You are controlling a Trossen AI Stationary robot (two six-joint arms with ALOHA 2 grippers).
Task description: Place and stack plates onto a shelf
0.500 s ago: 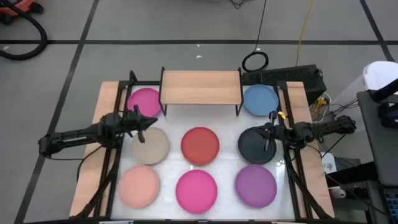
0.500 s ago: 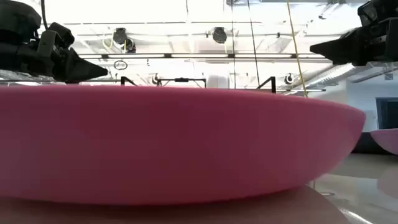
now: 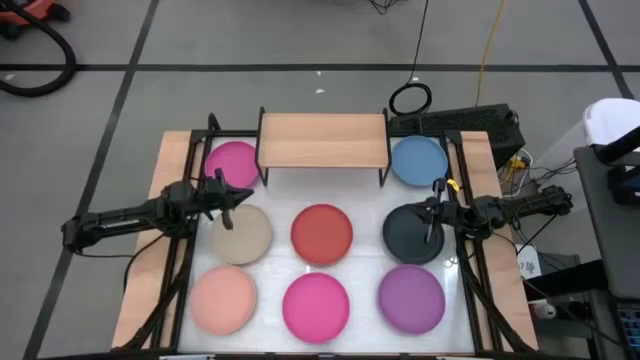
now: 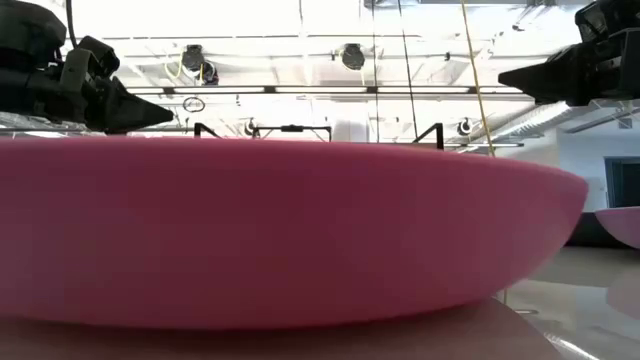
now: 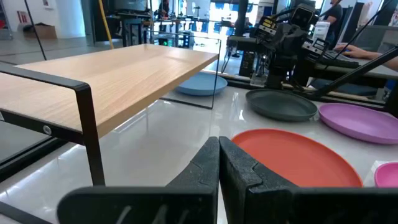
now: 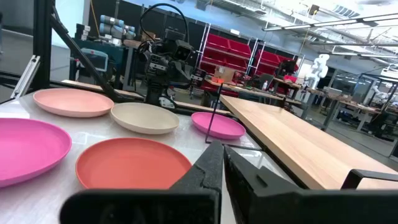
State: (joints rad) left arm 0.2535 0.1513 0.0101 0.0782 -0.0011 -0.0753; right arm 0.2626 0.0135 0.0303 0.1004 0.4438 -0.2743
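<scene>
Eight plates lie flat on the white table. In the far row a magenta plate (image 3: 235, 163) and a blue plate (image 3: 418, 160) flank the light-wood shelf (image 3: 322, 140). The middle row holds beige (image 3: 243, 233), red (image 3: 321, 232) and black (image 3: 413, 234) plates. Peach (image 3: 224, 299), magenta (image 3: 316, 304) and purple (image 3: 411, 297) plates lie nearest. My left gripper (image 3: 243, 195) hovers shut over the beige plate's far edge, its fingertips (image 5: 219, 146) together. My right gripper (image 3: 432, 212) hovers shut over the black plate, its fingertips (image 6: 222, 152) closed.
The shelf top (image 5: 124, 81) stands bare on thin black legs. Black frame rails run along the table's left and right sides. A black cable ring (image 3: 410, 98) lies on the floor behind the table. In the low view the near magenta plate (image 4: 280, 230) blocks most of the scene.
</scene>
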